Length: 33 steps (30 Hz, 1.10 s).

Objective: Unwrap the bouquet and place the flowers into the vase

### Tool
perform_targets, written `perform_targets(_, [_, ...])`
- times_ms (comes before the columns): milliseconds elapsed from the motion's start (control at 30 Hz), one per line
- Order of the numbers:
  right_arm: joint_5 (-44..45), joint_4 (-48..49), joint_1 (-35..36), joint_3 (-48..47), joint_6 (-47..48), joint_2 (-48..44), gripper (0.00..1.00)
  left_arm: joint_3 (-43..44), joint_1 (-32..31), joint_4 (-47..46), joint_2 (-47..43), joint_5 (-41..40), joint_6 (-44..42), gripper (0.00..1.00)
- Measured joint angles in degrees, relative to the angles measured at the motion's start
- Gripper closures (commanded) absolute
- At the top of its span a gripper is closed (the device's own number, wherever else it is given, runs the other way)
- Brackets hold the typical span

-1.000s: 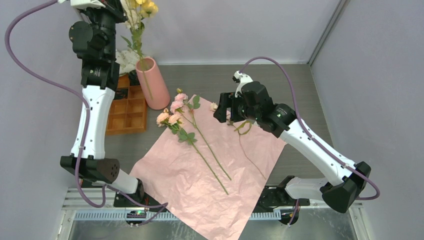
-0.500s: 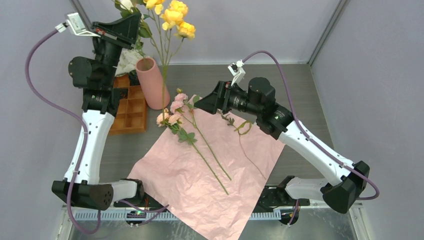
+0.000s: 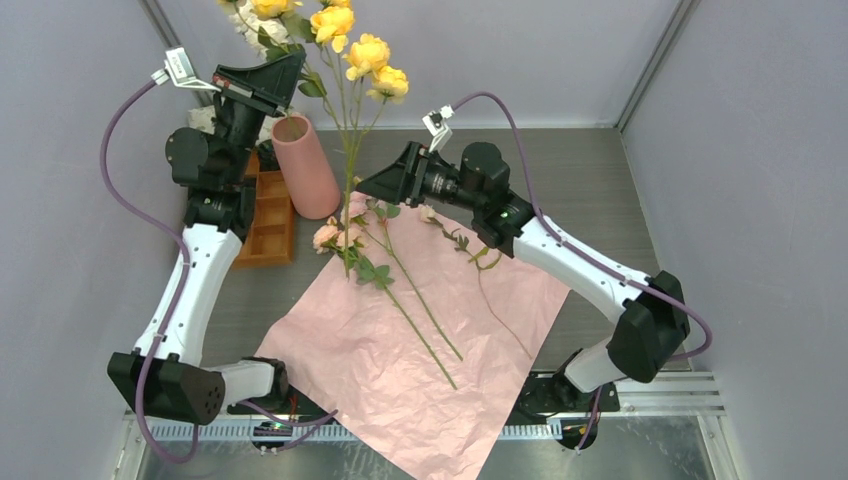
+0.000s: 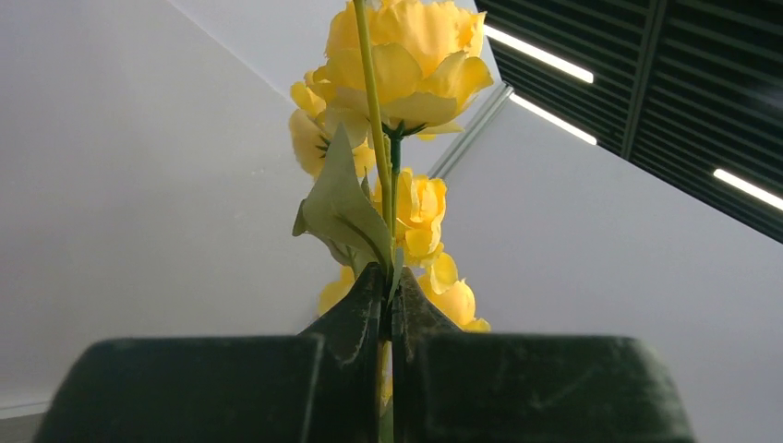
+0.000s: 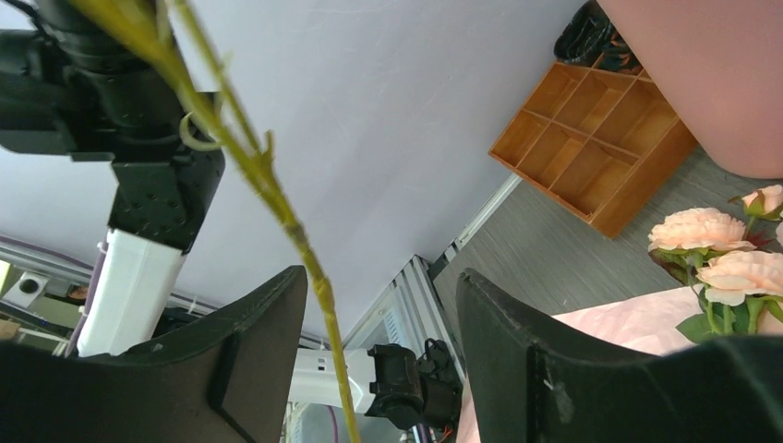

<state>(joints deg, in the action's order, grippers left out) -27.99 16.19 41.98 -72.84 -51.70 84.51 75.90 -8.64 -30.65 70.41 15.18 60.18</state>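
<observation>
My left gripper is shut on the stem of a spray of yellow flowers, held high and upright. The long stem hangs down to the right of the salmon-pink vase, outside it, with its end over the paper. My right gripper is open and straddles that stem without pinching it. The bouquet lies unwrapped: its pink paper is spread flat with pink roses and a cream-budded stem on it.
An orange compartment tray stands left of the vase, against the left arm. White and green flowers show behind the left gripper. Grey walls close in the table at the back and on both sides.
The left arm has carried the yellow spray to the right, out of the vase. The right gripper has swung left around the hanging stem, and its jaws have narrowed.
</observation>
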Motion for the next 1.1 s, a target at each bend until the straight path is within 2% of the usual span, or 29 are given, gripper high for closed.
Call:
perform_targets(200, [-0.5, 0.5, 1.4, -2.5, -0.8, 2.1, 0.41, -1.4, -2.1, -1.4, -1.9, -0.1, 0.8, 1.00])
perform_targets(400, [-1.7, 0.6, 3.3, -5.0, -0.8, 3.0, 0.42, -2.4, -3.4, -3.1, -2.3, -0.7, 0.9, 1.00])
perform_targets(833, [0.8, 1.9, 3.7, -2.7, -1.0, 0.1, 0.44, -3.5, -4.4, -2.8, -2.2, -0.7, 0.2, 1.00])
perform_targets(933, [1.1, 2.8, 3.7, -2.7, -1.0, -0.7, 0.53, -3.8, -4.8, -2.8, -2.2, -0.7, 0.0, 1.00])
perform_targets(1100, [1.0, 3.2, 3.7, -2.8, -1.2, -0.2, 0.84, -4.4, -6.3, -2.5, -2.1, -0.7, -0.3, 1.00])
